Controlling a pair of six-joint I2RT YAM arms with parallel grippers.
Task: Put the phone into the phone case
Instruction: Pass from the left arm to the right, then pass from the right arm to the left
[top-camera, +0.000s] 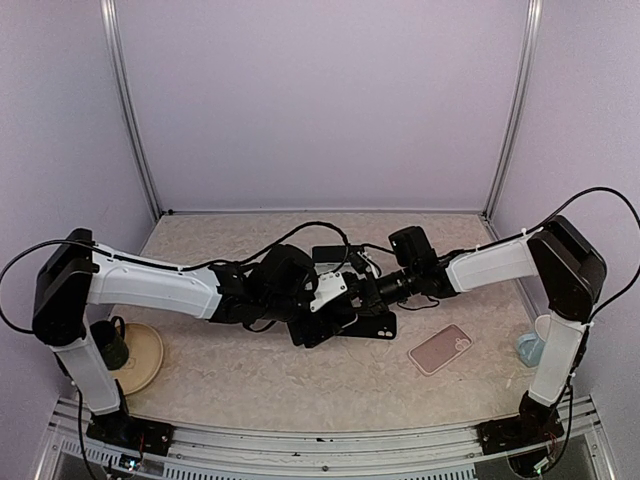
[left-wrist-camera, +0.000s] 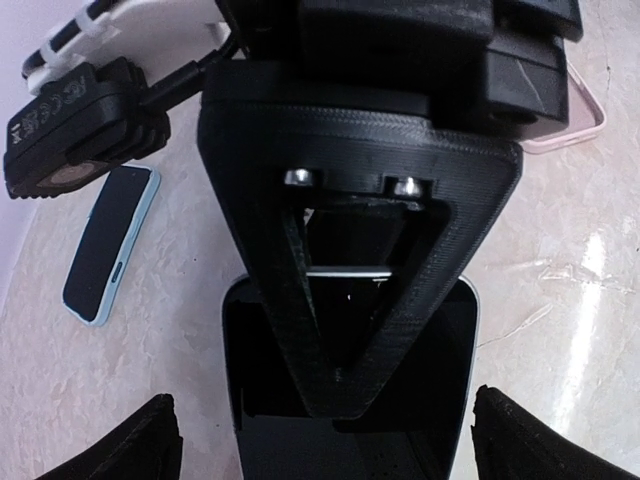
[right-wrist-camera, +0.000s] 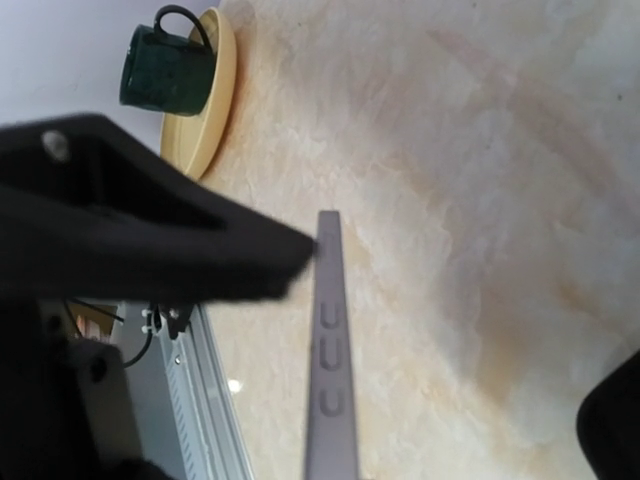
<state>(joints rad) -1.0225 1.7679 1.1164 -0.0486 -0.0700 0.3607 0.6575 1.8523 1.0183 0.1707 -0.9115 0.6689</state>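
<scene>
Tabletop (top-camera: 250, 380); phone (left-wrist-camera: 255, 400) perhaps under right fingers (left-wrist-camera: 360, 200)

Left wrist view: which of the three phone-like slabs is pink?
The phone case at top right; the phone in the middle and the slab at left are black with pale rims.

From above, the arms (top-camera: 330, 290) meet over mid-table and hide whatever lies under them. In the left wrist view the right gripper (left-wrist-camera: 345, 400) masks the middle of the phone (left-wrist-camera: 250, 400), whose lower end the frame cuts off, and only a corner of the pink phone case (left-wrist-camera: 588, 112) shows. In the right wrist view a thin grey strip (right-wrist-camera: 330, 380), unidentifiable, runs off the bottom edge beside a blurred black shape (right-wrist-camera: 130, 220).
</scene>
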